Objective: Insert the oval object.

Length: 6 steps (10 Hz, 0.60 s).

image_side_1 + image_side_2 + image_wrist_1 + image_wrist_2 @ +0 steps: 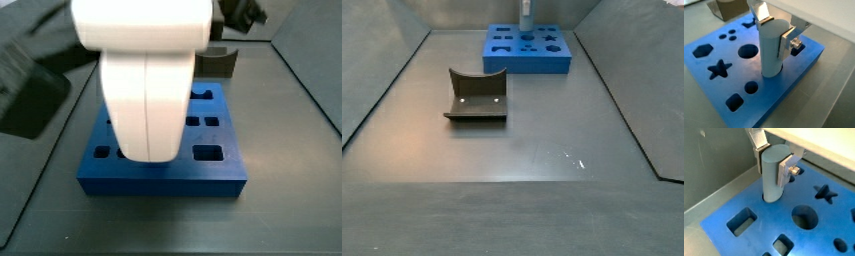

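The oval object (772, 52) is a pale blue-grey peg. It stands upright with its lower end in a hole of the blue block (724, 87), near the block's edge. My gripper (776, 29) is shut on the peg's upper part, with a silver finger (787, 41) flat against each side. Both wrist views show this: the peg (773, 178), the gripper (775, 157) and the block (764, 225). In a side view the peg (525, 15) rises from the block (529, 58) at the far end. In a side view the white robot body hides the peg above the block (167, 178).
The block has other holes: a star (719, 68), a hexagon (703, 49), a round one (748, 50) and a rectangle (742, 221). An olive-brown block with a curved notch (477, 95) stands on the floor apart from the blue block. Grey walls enclose the floor.
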{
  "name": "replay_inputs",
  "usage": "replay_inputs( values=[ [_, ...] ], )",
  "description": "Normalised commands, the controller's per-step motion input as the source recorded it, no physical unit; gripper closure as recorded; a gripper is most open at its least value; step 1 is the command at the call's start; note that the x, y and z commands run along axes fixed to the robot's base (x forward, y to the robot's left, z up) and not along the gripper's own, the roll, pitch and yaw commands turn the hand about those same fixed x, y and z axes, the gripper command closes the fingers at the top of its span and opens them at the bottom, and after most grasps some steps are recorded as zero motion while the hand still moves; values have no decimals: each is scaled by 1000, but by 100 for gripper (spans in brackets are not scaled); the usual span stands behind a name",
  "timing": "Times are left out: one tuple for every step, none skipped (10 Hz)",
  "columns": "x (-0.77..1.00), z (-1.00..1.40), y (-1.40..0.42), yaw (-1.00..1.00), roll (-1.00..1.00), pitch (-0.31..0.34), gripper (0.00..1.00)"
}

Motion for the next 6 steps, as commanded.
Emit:
replay_inputs(
  values=[
    [174,-454,0,-80,-59,20,100],
    [89,-374,0,-106,0,14,100],
    [0,-260,0,0,0,6,100],
    [0,-303,0,-9,-13,0,100],
    [0,-317,0,0,-133,-36,100],
    [0,-460,0,0,-229,-76,100]
  ],
)
